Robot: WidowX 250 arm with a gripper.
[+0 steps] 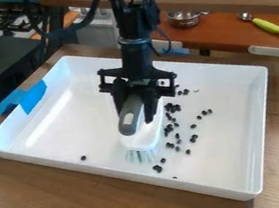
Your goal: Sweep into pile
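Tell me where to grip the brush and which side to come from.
Take the brush by its grey handle, coming from above with a finger along each long side, much as the gripper has it. The handle is long, narrow and raised over the white head, so it should pinch well and leave the bristles free to sweep.

The tray is positioned on the bench. The brush is located near mid-tray, bristles toward the front. Most small pieces lie in the tray, to the right of the brush, in a scattered band running front to rear; one lies left of the brush, near the front wall. Tape is on the tray's left wall. On the rear bench, behind the tray, the pan sits left of the scoop.
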